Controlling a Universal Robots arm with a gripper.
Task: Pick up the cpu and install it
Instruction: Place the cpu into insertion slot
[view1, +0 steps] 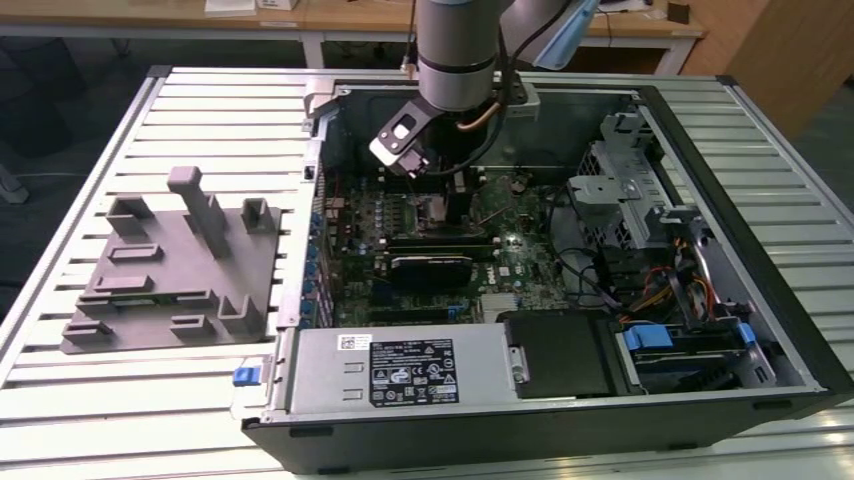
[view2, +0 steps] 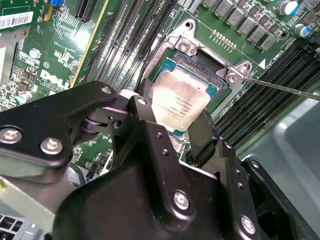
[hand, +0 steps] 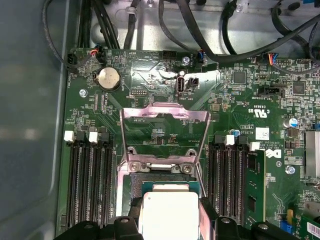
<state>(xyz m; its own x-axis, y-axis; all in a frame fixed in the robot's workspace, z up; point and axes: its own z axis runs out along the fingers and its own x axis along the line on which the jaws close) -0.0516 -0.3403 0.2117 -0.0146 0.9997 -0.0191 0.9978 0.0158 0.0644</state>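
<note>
**Seating the cpu: alignment over the open socket**

Finding: the black two-fingered end effector (view2: 175, 120) is clamped on the small, flat, square cpu with a pale silver metal top (view2: 181, 100), one finger on each of two opposite edges. The cpu hangs directly over the dark square socket frame (view2: 200, 62) on the green motherboard (view2: 50, 70). Whether it touches the contacts cannot be told. The hinged silver load plate (hand: 165, 125) is folded back, and the thin metal lever (view2: 282, 89) stands off to one side, so the opening is free.

Location: in the exterior view the work sits toward ten o'clock of the open black computer case (view1: 534, 440). The grey plastic fixture block with upright posts (view1: 174, 270) lies at nine o'clock of that case, on the slatted white desk (view1: 134, 400).

Judgement: in the second wrist view the cpu looks slightly tilted against the frame. Done well, this step calls for levelling it, squaring its edges to the frame, and lowering it slowly without side push or pressing. A skewed descent risks bent contacts.
</note>
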